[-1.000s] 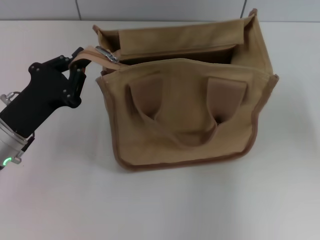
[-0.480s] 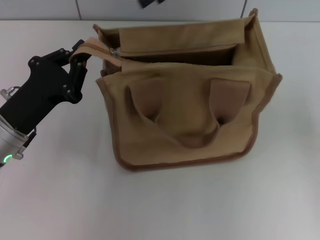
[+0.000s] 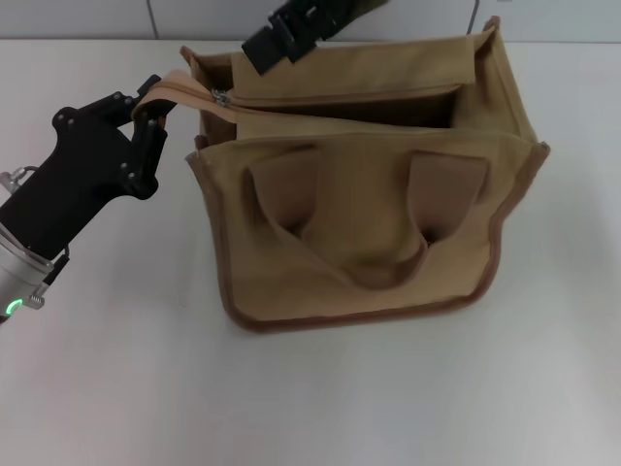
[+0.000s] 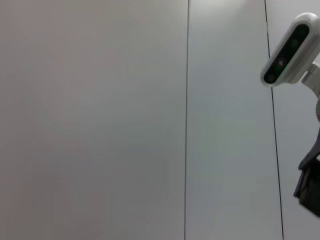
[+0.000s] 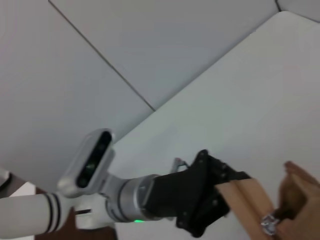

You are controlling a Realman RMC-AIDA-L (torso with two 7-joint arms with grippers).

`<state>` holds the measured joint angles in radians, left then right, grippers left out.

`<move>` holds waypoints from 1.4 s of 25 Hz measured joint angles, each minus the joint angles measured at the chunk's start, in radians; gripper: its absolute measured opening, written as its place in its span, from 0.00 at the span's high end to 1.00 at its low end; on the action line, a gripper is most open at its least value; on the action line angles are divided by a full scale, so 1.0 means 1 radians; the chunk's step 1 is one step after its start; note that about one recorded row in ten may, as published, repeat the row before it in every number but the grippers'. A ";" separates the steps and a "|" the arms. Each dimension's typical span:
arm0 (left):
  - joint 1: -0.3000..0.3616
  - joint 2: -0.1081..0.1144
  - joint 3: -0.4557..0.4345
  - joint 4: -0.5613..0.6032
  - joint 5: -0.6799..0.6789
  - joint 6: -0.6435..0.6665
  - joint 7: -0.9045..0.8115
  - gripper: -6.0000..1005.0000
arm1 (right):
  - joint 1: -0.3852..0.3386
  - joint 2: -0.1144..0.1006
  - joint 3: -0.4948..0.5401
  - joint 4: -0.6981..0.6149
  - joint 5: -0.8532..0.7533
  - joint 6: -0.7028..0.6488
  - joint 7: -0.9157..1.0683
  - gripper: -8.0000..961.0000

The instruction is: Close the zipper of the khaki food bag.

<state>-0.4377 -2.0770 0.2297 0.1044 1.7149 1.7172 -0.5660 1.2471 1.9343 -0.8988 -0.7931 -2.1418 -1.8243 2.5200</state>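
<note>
Khaki food bag (image 3: 359, 218) stands upright on the white surface (image 3: 320, 398), its zipper (image 3: 330, 97) unclosed with the silver slider (image 3: 221, 96) at the left end. Our left gripper (image 3: 153, 109) stays clamped on the zipper's tan end tab, as it was half a second ago. Our right gripper (image 3: 264, 45) has just come into the head view above the bag's far edge, likely heading for the slider; we cannot tell whether its jaws are apart.

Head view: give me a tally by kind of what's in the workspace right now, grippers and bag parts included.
Khaki food bag: 1
Bag handles: 1
Zipper: 1, slider at its left end, mouth open
Grippers: 2, left gripper shut on the zipper's end tab, right gripper above the bag's back edge
Total: 5
</note>
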 joint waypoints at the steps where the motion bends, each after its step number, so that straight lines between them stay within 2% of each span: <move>1: 0.000 0.000 0.000 0.000 0.000 0.000 0.000 0.97 | -0.007 0.000 -0.007 -0.001 0.000 0.013 -0.002 0.21; 5: 0.000 0.000 0.001 -0.008 0.000 0.006 0.000 0.97 | -0.024 0.002 -0.023 0.018 0.000 0.058 -0.010 0.21; 9: 0.008 0.000 -0.003 -0.026 0.000 -0.036 0.000 0.97 | -0.036 0.023 -0.022 0.028 0.004 0.074 -0.034 0.21; 13: 0.041 0.000 -0.010 -0.050 0.002 -0.131 0.000 0.97 | -0.042 0.026 -0.016 0.017 0.006 0.080 -0.034 0.21; 17: 0.078 0.000 -0.012 -0.053 0.003 -0.123 0.001 0.97 | -0.045 0.021 -0.014 0.017 0.006 0.103 -0.035 0.21; 20: 0.091 0.000 -0.016 -0.054 0.002 -0.090 0.001 0.97 | -0.039 0.025 -0.020 0.022 0.006 0.112 -0.035 0.21; 23: 0.093 0.001 -0.016 -0.055 0.002 -0.066 0.001 0.96 | -0.028 0.043 -0.024 0.031 0.007 0.119 -0.036 0.21; 24: 0.090 0.002 -0.013 -0.055 0.002 -0.059 -0.001 0.96 | -0.019 0.059 -0.024 0.031 0.007 0.121 -0.039 0.21; 25: 0.090 0.002 -0.013 -0.055 0.002 -0.059 -0.001 0.96 | -0.019 0.059 -0.024 0.031 0.007 0.121 -0.039 0.21; 29: 0.076 0.000 -0.007 -0.057 0.010 -0.057 -0.001 0.96 | 0.013 0.083 -0.038 0.054 0.002 0.132 -0.045 0.21; 35: 0.068 0.000 -0.007 -0.065 0.012 -0.041 -0.001 0.96 | 0.036 0.089 -0.087 0.092 0.000 0.154 -0.037 0.21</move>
<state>-0.3696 -2.0772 0.2227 0.0398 1.7270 1.6764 -0.5666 1.2827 2.0233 -0.9859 -0.7012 -2.1418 -1.6704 2.4827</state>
